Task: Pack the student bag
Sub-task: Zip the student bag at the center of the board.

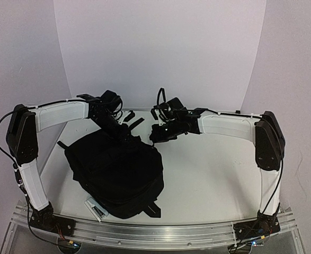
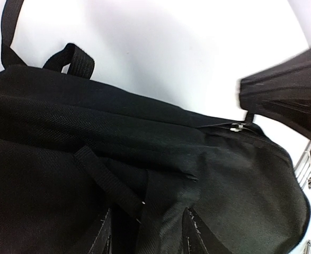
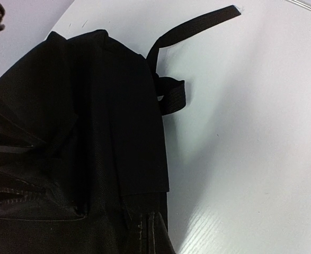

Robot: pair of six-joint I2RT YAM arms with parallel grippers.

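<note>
The student bag is a big black backpack lying flat on the left half of the white table. My left gripper is at its far top edge. In the left wrist view it stands open, with a strip of the bag's webbing running up between the fingers and a gap on the left side. My right gripper is at the bag's far right corner. Its fingers are shut against the bag's fabric, by a metal zipper pull.
A grey-white flat object sticks out from under the bag's near left edge. Loose webbing straps trail on the table behind the bag, and a carry loop stands up at its top. White walls close in at the back and sides.
</note>
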